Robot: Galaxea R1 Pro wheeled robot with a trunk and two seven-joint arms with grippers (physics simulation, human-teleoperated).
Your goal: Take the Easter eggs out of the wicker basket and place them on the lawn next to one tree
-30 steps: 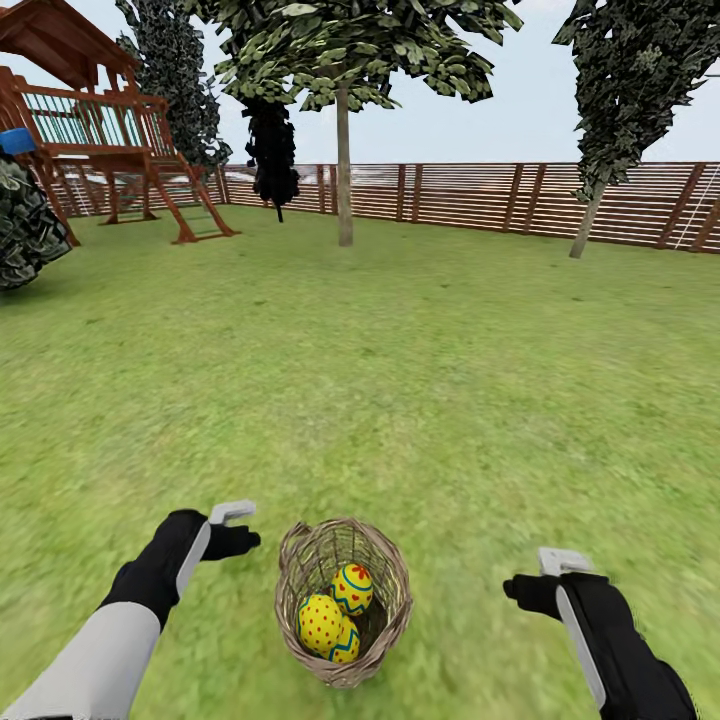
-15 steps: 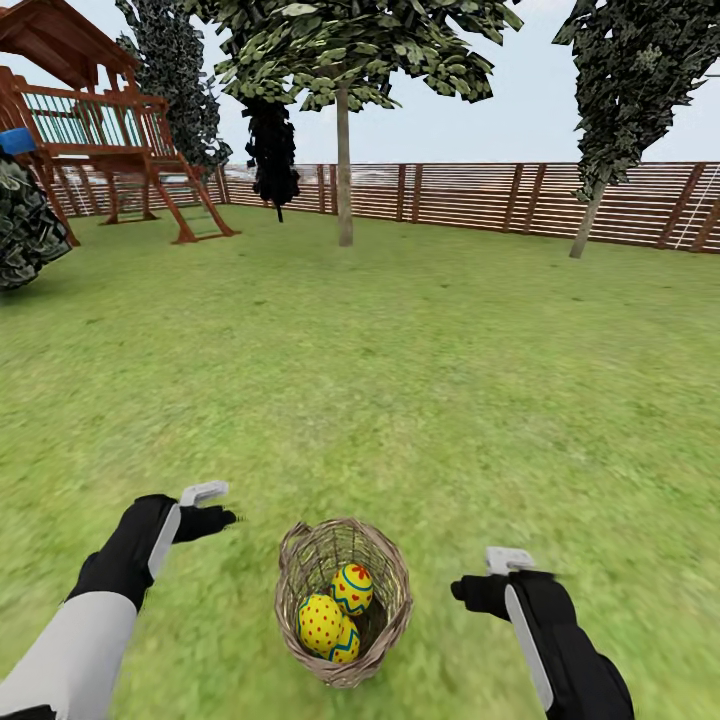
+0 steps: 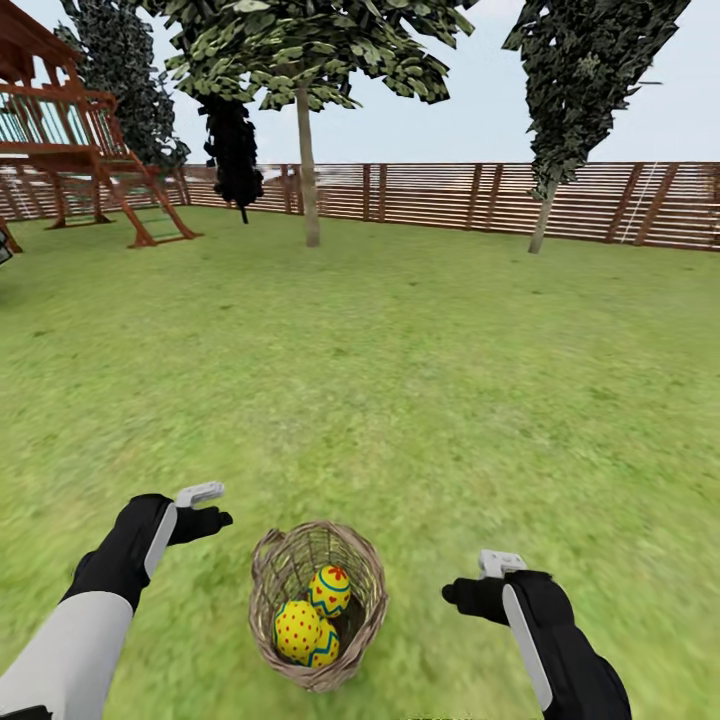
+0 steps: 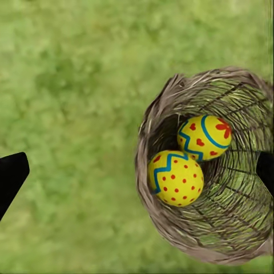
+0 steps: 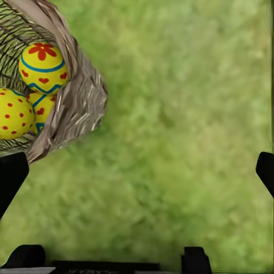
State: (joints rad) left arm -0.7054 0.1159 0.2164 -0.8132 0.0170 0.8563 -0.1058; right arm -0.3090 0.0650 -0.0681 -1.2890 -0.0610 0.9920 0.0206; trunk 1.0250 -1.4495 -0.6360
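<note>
The wicker basket (image 3: 318, 605) stands on the lawn (image 3: 400, 380) just in front of me, between my arms. Inside lie three Easter eggs: a flower egg (image 3: 331, 590), a red-dotted egg (image 3: 296, 632) and a third egg (image 3: 326, 650) half hidden beneath them. My left gripper (image 3: 207, 508) hovers open to the basket's left, my right gripper (image 3: 480, 580) open to its right; both are empty. The left wrist view looks down on the basket (image 4: 211, 245) with the dotted egg (image 4: 176, 178) and flower egg (image 4: 205, 137). A pale-trunked tree (image 3: 308, 180) stands far ahead.
A brown slatted fence (image 3: 480, 195) closes the far side of the garden. A wooden play set (image 3: 90, 150) stands at the far left, with dark conifers (image 3: 232, 150) near it and another (image 3: 575, 80) at the right. Open grass lies between me and the tree.
Both arms have shifted left, bringing the right gripper nearer the basket. The head view has turned right, so the whole scene sits further left. The eggs lie as before.
</note>
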